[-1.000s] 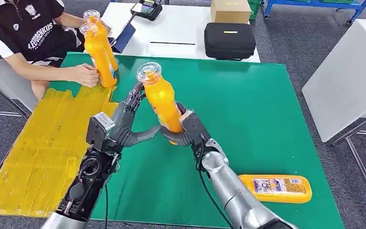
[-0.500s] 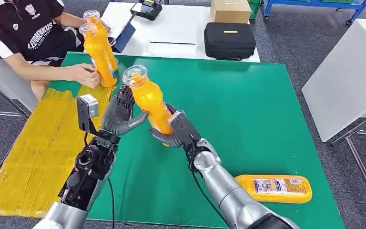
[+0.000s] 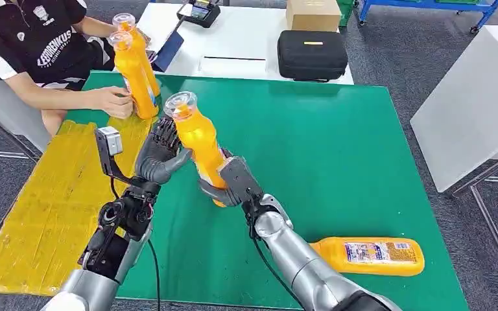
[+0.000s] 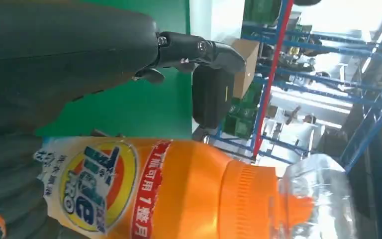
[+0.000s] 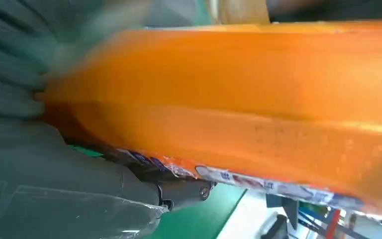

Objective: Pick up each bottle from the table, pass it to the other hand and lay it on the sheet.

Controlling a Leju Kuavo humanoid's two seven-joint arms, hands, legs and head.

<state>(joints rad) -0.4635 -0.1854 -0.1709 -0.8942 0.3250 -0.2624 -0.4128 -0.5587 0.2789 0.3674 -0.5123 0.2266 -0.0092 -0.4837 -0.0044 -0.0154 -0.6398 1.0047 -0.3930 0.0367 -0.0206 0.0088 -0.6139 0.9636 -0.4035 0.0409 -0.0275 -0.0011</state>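
An orange plastic bottle with a clear cap [image 4: 194, 191] lies beside the left hand's dark fingers [image 4: 199, 50], above green table [image 4: 139, 107].

A black case [image 3: 312, 55], a cardboard box [image 3: 313, 13] and a card terminal [image 3: 199, 11] sit on the white tabletop [image 3: 246, 39] behind, beside a seated person [image 3: 35, 45].
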